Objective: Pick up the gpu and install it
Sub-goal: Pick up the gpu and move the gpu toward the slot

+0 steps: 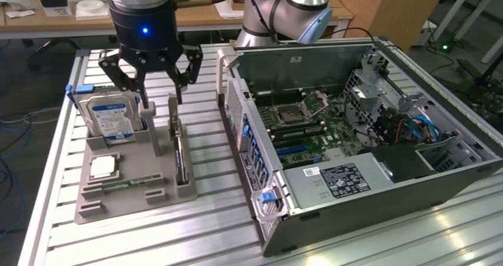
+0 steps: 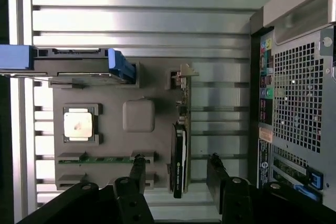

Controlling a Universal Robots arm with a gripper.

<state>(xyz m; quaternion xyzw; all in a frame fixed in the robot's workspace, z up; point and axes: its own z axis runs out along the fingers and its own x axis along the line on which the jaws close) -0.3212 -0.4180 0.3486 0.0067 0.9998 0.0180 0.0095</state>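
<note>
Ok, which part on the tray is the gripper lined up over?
The gpu, the thin card on edge nearest the computer case; hard drive, CPU and memory stick sit aside.

Gpu [image 1: 182, 160] dark; gripper [image 1: 160, 96] black, blue light; drive [image 1: 115, 120] silver, blue-white label; tray [image 1: 118, 210] grey; table [image 1: 197, 236] silver, ribbed.

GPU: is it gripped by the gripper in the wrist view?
No, the gpu stands in the gray holder, with clear gaps between it and the open gripper.
</note>
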